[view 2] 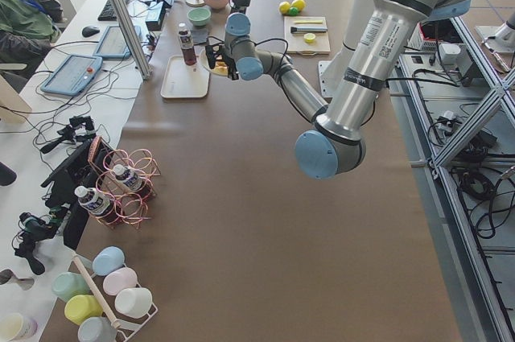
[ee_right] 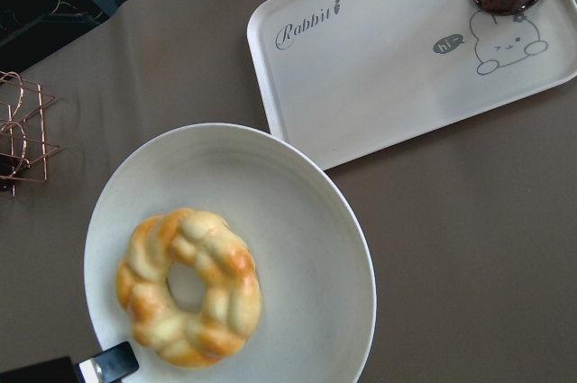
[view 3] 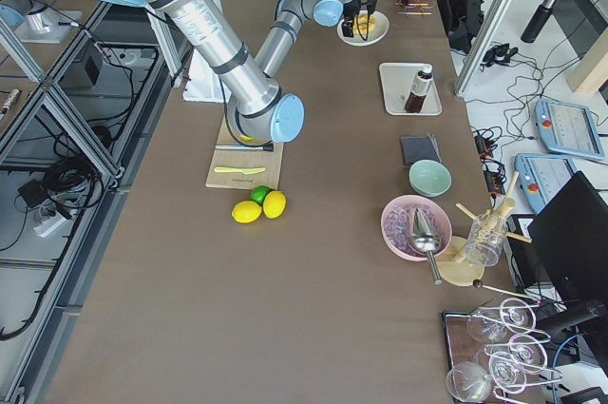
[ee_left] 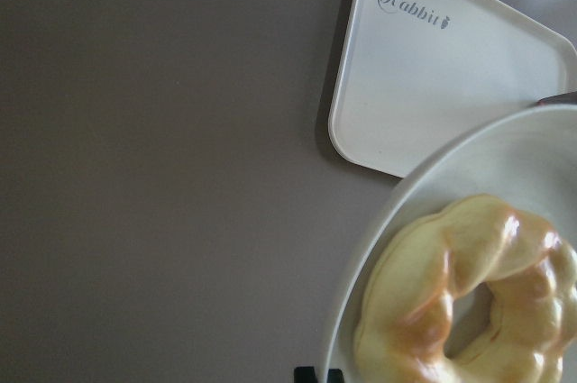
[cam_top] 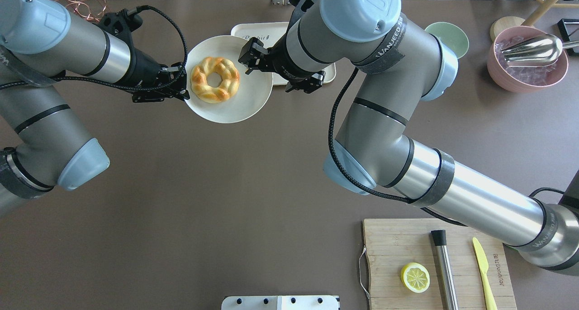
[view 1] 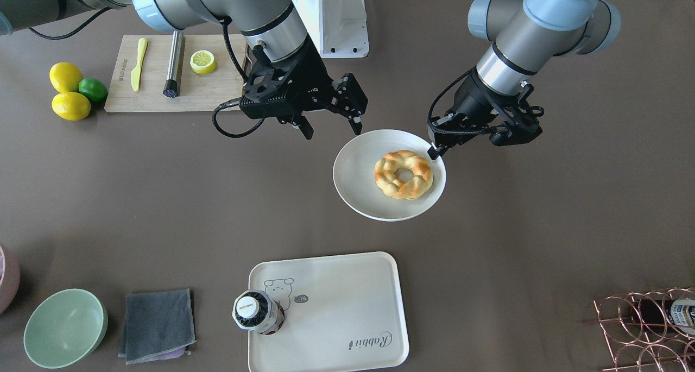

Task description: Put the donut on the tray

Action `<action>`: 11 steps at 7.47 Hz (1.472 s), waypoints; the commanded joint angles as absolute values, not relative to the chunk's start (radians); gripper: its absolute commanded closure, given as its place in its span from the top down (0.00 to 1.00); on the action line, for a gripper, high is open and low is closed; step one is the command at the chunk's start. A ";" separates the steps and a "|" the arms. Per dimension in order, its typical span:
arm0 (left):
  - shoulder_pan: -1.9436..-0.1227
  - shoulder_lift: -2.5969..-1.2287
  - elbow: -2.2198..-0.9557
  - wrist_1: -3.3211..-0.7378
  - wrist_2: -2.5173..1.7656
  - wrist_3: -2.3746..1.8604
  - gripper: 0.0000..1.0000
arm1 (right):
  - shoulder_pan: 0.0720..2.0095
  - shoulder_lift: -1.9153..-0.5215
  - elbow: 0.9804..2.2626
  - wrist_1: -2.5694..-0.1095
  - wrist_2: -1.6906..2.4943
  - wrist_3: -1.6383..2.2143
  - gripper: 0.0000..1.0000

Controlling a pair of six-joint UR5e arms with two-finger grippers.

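Donut (view 1: 403, 174): lies flat on the round plate (view 1: 353, 176), hole up, not yet on the tray (view 1: 347, 307).
Left claw (view 1: 434, 151): clenched on the plate rim at 2 o'clock (front-facing view).
Plate height: held off the surface (view 1: 163, 198). It overlaps the tray's edge from overhead but stands well apart from it in the front view. The gap itself cannot be read.
Right claw (view 1: 331, 126): released, jaws spread, hanging just outside the plate rim at 10–11 o'clock and touching nothing.
Tray: at 7 o'clock from the plate. A dark bottle (view 1: 258, 312) stands on the bear drawing at the tray's 9 o'clock edge. The rest of the tray is bare.
Step in hand (judged): left claw carries the plate, donut still on it, to the tray.
Method note: keep the plate level.
Placement note: aim for the tray's 3 o'clock half, away from the bottle. Release low.
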State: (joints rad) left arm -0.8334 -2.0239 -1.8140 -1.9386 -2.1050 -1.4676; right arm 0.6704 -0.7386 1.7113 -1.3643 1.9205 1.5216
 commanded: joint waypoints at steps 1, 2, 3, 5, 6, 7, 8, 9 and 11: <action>-0.841 -2.151 -1.668 -1.855 -2.092 -1.468 0.00 | 0.672 -0.745 1.792 -1.436 1.937 1.520 1.00; -0.851 -2.222 -1.561 -1.859 -2.080 -1.471 0.00 | 0.675 -0.749 1.807 -1.436 1.937 1.522 1.00; -0.882 -2.270 -1.463 -1.871 -2.080 -1.474 0.00 | 0.675 -0.761 1.830 -1.436 1.937 1.520 1.00; -0.925 -2.366 -1.225 -1.981 -2.076 -1.479 0.00 | 0.681 -0.785 1.877 -1.437 1.939 1.520 1.00; -0.939 -2.405 -1.131 -2.018 -2.066 -1.480 0.00 | 0.689 -0.785 1.878 -1.437 1.939 1.520 1.00; -0.940 -2.460 -1.055 -2.020 -2.065 -1.491 0.00 | 0.693 -0.787 1.884 -1.437 1.939 1.519 1.00; -0.934 -2.521 -0.970 -2.023 -2.028 -1.499 0.00 | 0.698 -0.787 1.884 -1.443 1.947 1.519 1.00; -0.919 -2.545 -0.915 -2.075 -2.016 -1.502 0.00 | 0.699 -0.790 1.884 -1.457 1.948 1.491 1.00; -0.872 -2.556 -0.905 -2.098 -1.962 -1.506 0.00 | 0.698 -0.816 1.881 -1.471 1.948 1.465 1.00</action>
